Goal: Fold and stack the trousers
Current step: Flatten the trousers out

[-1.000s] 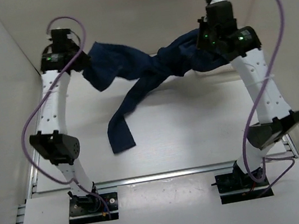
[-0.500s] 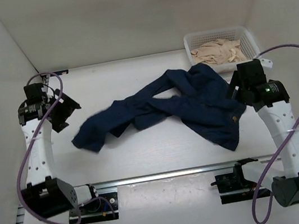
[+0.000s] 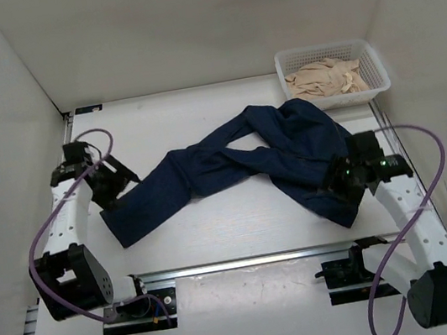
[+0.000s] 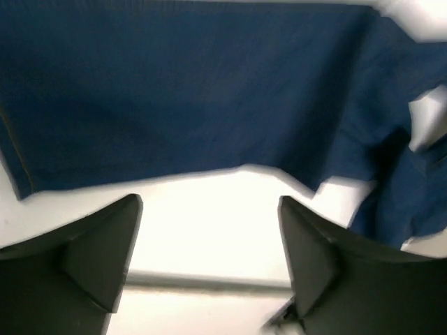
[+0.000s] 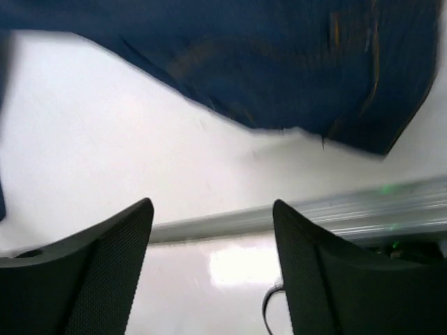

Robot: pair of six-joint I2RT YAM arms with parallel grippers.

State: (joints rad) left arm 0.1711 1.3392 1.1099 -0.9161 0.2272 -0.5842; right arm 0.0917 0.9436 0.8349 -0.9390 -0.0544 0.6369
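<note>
Trousers (image 3: pixel 240 165) lie spread on the table (image 3: pixel 241 224) between the two claws, and neither claw holds them. The left claw (image 3: pixel 121 181) has its fingers (image 4: pixel 105 251) wide apart with nothing between them. It sits low over bare table, and the hem of one leg lies just ahead of its tips. The right claw (image 3: pixel 334 181) is also apart and empty, at the near corner of the waist end. The cloth edge shows just beyond its tips, and I cannot tell whether it touches the cloth.

The cloth is heavy dark navy denim with tan stitching along the seams at the waist end. The two legs cross and twist in soft folds midway between the claws. The fingers are matte black wedges with finely textured pads. The table is smooth, white and slightly glossy, with a metal rail (image 5: pixel 349 209) under the right claw. Beyond the right claw stands a white lattice basket (image 3: pixel 376 79) holding crumpled beige cloth (image 3: pixel 324 77).

A second ago both claws were clamped on the trousers, which hung in the air between them. Half a second ago the trousers had dropped and the leg end lay bunched. Now that leg lies flatter and longer, and both claws have closed in on the two ends.
</note>
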